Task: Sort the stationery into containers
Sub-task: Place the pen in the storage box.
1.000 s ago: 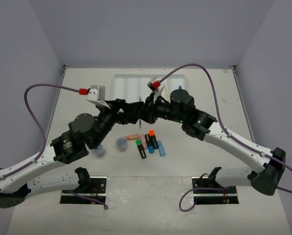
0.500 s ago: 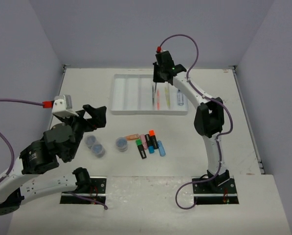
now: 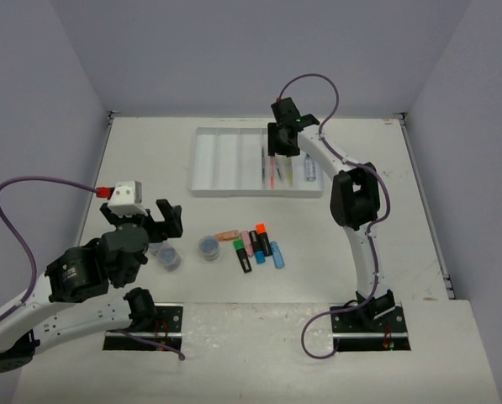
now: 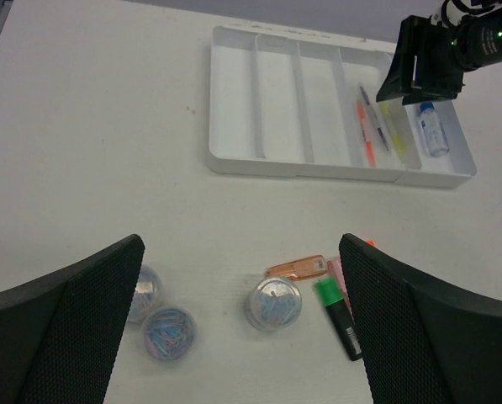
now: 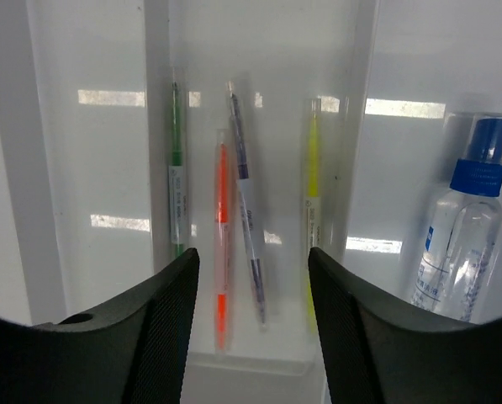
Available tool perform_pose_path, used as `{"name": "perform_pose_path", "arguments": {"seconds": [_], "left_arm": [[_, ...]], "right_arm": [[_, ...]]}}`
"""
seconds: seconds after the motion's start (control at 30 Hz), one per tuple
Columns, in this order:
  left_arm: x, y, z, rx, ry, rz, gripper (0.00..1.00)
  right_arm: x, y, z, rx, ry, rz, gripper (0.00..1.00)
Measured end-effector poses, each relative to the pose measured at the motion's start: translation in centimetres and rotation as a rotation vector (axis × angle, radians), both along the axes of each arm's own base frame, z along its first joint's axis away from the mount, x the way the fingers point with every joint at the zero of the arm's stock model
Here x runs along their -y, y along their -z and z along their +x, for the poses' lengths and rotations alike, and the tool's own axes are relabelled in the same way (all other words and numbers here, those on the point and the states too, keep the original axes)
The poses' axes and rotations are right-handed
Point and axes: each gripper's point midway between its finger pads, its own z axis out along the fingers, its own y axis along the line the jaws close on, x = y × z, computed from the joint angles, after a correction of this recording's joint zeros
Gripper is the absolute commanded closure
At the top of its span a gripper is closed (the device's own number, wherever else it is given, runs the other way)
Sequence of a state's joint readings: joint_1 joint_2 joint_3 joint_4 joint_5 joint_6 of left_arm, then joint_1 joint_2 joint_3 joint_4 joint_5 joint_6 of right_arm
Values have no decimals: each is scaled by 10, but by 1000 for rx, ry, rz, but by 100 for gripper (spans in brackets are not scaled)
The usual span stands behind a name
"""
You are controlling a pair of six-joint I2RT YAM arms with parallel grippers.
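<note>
So, four pens (image 5: 222, 240) and the bottle (image 5: 457, 244) lie in the tray (image 3: 221, 160). Highlighters (image 3: 260, 240) and three tubs (image 3: 208, 247) wait on the desk (image 3: 393, 236). Both my jaws are open, empty.

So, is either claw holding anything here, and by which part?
Nothing: the left claw and right claw are both open and empty, the right over the white plastic tray.

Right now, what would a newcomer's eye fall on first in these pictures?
The right gripper hangs open over the white tray, where four thin pens and a blue-capped bottle lie. Below it in the top view, loose highlighters and three clear tubs wait on the table.
</note>
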State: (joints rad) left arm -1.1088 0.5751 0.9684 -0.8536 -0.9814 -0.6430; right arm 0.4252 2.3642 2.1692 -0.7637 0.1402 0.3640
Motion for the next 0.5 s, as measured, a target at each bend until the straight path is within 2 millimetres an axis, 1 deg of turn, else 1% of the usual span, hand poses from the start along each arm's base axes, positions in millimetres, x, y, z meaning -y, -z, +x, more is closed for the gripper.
{"name": "perform_pose_path", "arguments": {"seconds": [0.07,0.13,0.17,0.23,0.27,0.37,0.4,0.43,0.47,0.5], "left_arm": [[0,0,0,0,-3,2,0],[-1,1,1,1,-9,6,0],[-1,2,1,1,-12,9,0],[-2,5,1,-1,-18,17,0],[-2,7,2,-2,-21,20,0],[-2,9,2,-5,-26,25,0],[-2,9,3,-6,-27,27,0],[-1,10,3,-7,-29,32,0],[0,11,4,-10,-30,38,0],[1,13,4,-14,-32,49,0]], "right_arm": [[1,-2,-4,-6,-4,-4,43],[2,-9,-11,-5,-9,-5,44],[3,-17,-16,2,-15,-2,45],[6,-35,-34,13,-25,1,45],[6,-46,-47,30,-37,10,46],[6,-81,-105,45,-94,22,50],[4,-90,-123,59,-115,31,53],[-7,-99,-135,114,-139,59,54],[-11,-102,-160,141,-162,85,54],[-10,-96,-188,120,-188,85,54]]}}
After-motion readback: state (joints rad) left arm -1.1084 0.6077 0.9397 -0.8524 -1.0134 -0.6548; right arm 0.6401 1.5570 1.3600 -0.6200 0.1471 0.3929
